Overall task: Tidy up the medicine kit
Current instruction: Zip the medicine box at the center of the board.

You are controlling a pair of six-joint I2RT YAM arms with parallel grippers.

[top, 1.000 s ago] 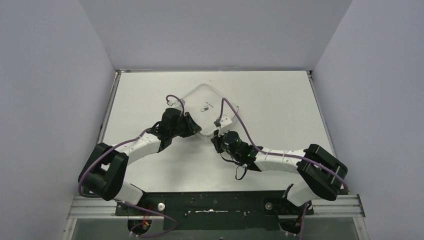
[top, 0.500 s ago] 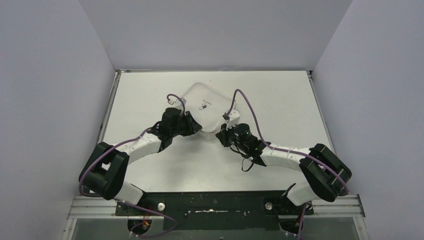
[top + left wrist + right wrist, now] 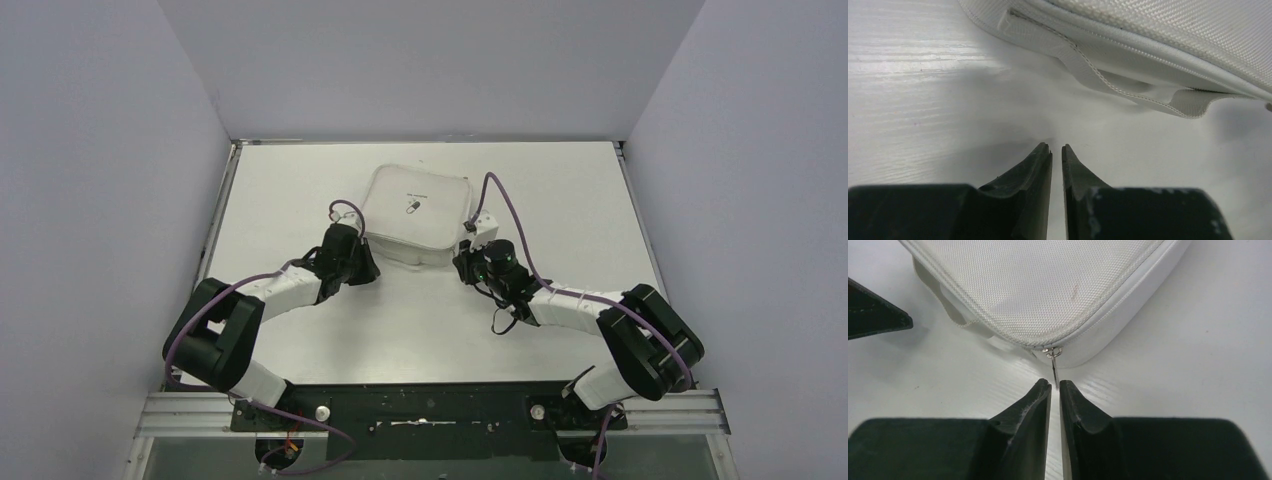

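Note:
The medicine kit is a white square case with rounded corners and a small dark pill logo on its lid. It lies closed at the far middle of the table. In the wrist views its cover is woven fabric with a zip round the edge. My right gripper is at the kit's near right corner. It is shut on the tip of the metal zipper pull. My left gripper is shut and empty on the table by the near left corner. It is just short of the kit's carry strap.
The white table has a metal rail along its left edge and grey walls on three sides. The left gripper's finger shows at the left edge of the right wrist view.
The kit has turned from a diamond stance to square with the table and slid a little away. My right gripper moved away and right with its corner. My left gripper drew back slightly.

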